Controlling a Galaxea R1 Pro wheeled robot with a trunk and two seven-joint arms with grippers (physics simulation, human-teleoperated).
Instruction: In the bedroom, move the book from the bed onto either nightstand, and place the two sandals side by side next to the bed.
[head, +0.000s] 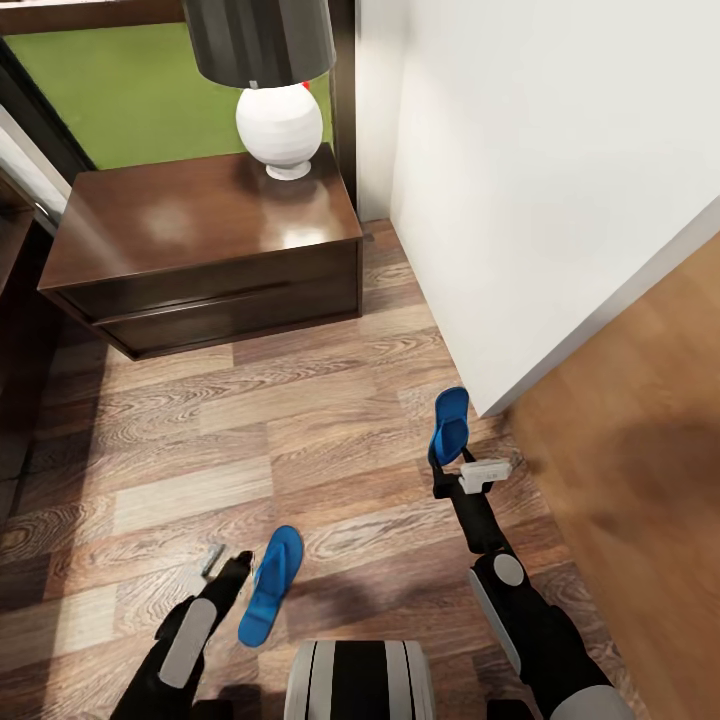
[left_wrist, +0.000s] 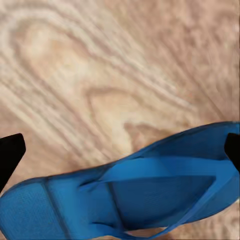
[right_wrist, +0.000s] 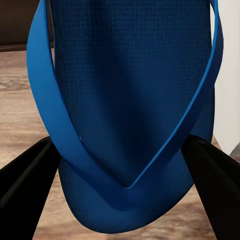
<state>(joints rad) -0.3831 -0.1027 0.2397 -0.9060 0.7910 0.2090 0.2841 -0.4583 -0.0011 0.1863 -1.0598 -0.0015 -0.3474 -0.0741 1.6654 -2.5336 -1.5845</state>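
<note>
One bright blue sandal (head: 270, 585) lies flat on the wood floor just in front of my base. My left gripper (head: 240, 562) is open right beside its left edge. In the left wrist view the sandal (left_wrist: 125, 192) lies on the planks with the fingertips (left_wrist: 10, 155) spread wide over it. The other sandal (head: 450, 422) is lifted off the floor, heel up, with my right gripper (head: 440, 476) shut on its lower end. It sits between the black fingers (right_wrist: 25, 187) in the right wrist view (right_wrist: 125, 100). A dark-brown nightstand (head: 200, 250) stands ahead. The book and the bed are out of view.
A white-based lamp (head: 280, 125) with a dark shade stands on the nightstand's back right. A white wall corner (head: 520, 230) juts out close to my right arm. Dark furniture (head: 15, 340) borders the far left edge. Open plank floor lies between the nightstand and me.
</note>
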